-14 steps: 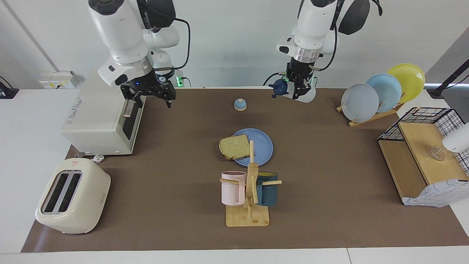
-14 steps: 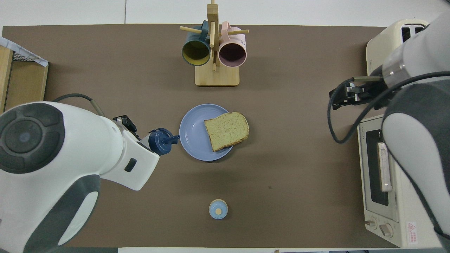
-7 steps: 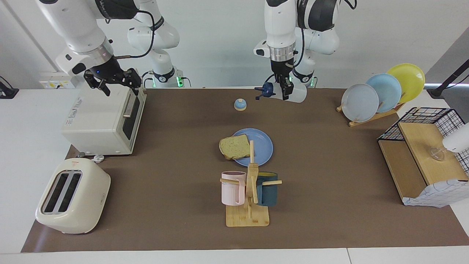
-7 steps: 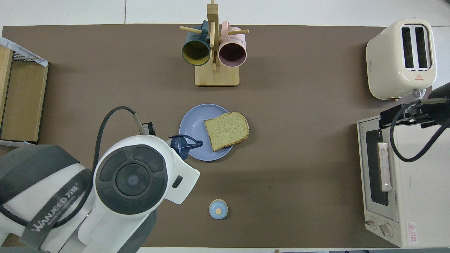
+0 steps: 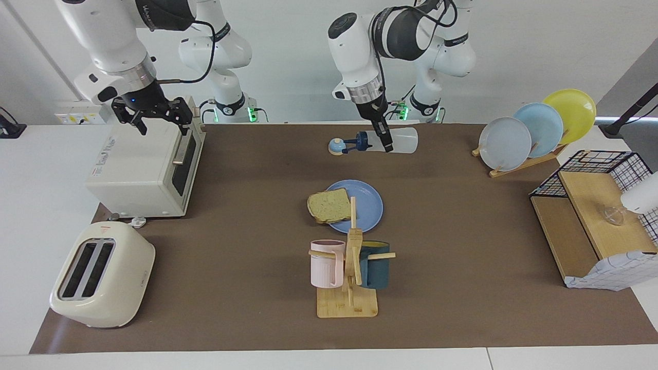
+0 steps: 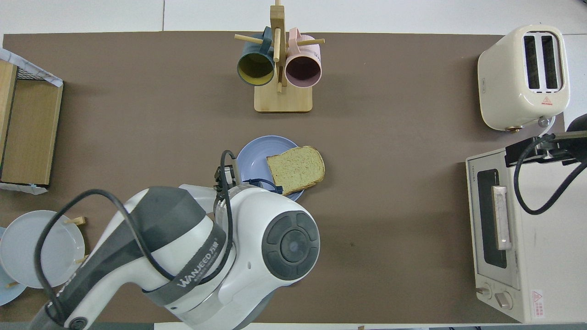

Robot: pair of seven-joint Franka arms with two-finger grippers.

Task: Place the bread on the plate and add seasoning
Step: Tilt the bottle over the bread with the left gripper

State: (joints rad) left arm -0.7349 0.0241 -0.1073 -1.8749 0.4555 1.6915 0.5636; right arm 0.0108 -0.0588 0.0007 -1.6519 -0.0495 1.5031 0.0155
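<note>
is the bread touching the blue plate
Touching. The overhead view shows the bread lying across the plate's rim, part on it, part overhanging toward the right arm's end; the facing view agrees.

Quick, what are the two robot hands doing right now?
Left gripper: shut on the seasoning bottle, tipped sideways, in the air.
Right gripper: open, empty, over the toaster oven.

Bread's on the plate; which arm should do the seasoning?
Left. Its tool is shut on the seasoning bottle, tipped sideways, near the bread and plate. The right tool waits open over the toaster oven.
</note>
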